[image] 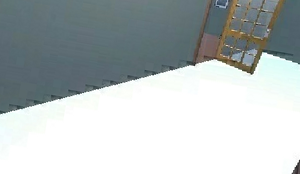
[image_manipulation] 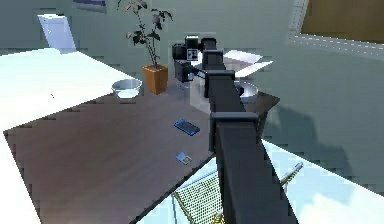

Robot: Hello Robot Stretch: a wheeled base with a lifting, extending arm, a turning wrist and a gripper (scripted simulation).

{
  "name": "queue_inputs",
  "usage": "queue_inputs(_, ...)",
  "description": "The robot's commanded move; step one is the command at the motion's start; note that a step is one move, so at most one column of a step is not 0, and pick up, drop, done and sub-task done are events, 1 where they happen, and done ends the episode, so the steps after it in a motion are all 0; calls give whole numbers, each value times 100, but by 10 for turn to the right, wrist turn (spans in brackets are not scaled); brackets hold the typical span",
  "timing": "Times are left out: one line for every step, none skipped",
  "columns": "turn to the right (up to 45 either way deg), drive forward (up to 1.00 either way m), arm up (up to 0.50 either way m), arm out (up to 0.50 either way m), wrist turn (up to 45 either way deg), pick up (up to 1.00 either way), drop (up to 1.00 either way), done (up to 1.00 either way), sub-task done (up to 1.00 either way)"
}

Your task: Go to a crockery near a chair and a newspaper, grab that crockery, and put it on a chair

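— When we looked out along the arm (image_manipulation: pixel 238 150), where did the bowl (image_manipulation: pixel 127 88) lie from the hand (image_manipulation: pixel 186 62)?

— To the arm side view's left of it, and lower in the picture. It sat upright on the dark worktop (image_manipulation: pixel 90 150), near the far edge, just beside the potted plant (image_manipulation: pixel 153 60). Being round, it gave us no long axis to line up with.

— So the plant stood between them?

— We judged so. Its orange box came between hand and bowl, so a straight sideways move looked likely to brush it. We thought the base would have to shift toward that view's left first.

— And the hand itself?

— We could not tell the state of its grip, nor whether it had hold of anything, because things on the worktop stood at or behind its far end.

— We also noted a second pale dish (image_manipulation: pixel 246 92).

— Yes, just right of the arm and partly hidden by it, near white sheets (image_manipulation: pixel 245 62) that may have been the newspaper. We could not settle which of the two the task meant.

— And the chair?

— A wire chair (image_manipulation: pixel 200 198) showed below the worktop's near edge, left of the arm. In the forward view we had the worktop's corner at the right edge, pale floor (image: pixel 153 116) and a glazed wooden door (image: pixel 247 28).
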Motion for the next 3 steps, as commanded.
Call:
queue_inputs(0, 0, 0, 0, 0, 0, 100, 0, 0)
queue_inputs(0, 0, 0, -10, 0, 0, 0, 0, 0)
queue_inputs(0, 0, 0, 0, 0, 0, 0, 100, 0)
